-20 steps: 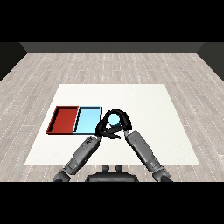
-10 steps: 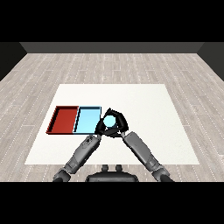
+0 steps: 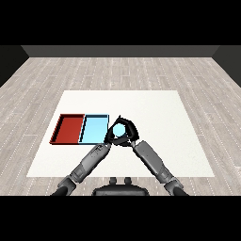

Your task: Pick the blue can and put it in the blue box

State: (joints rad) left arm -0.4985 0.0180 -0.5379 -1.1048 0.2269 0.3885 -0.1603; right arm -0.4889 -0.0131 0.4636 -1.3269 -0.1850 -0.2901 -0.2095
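- Right hand [image 3: 128,132] was curled round the blue can [image 3: 118,129], held just right of the blue tray [image 3: 94,128]; left hand [image 3: 111,137] unclear.
- Handover step; next likely shift left over the tray, then release.

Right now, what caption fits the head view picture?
Right hand curls its fingers round the blue can, beside the light blue tray and red tray.
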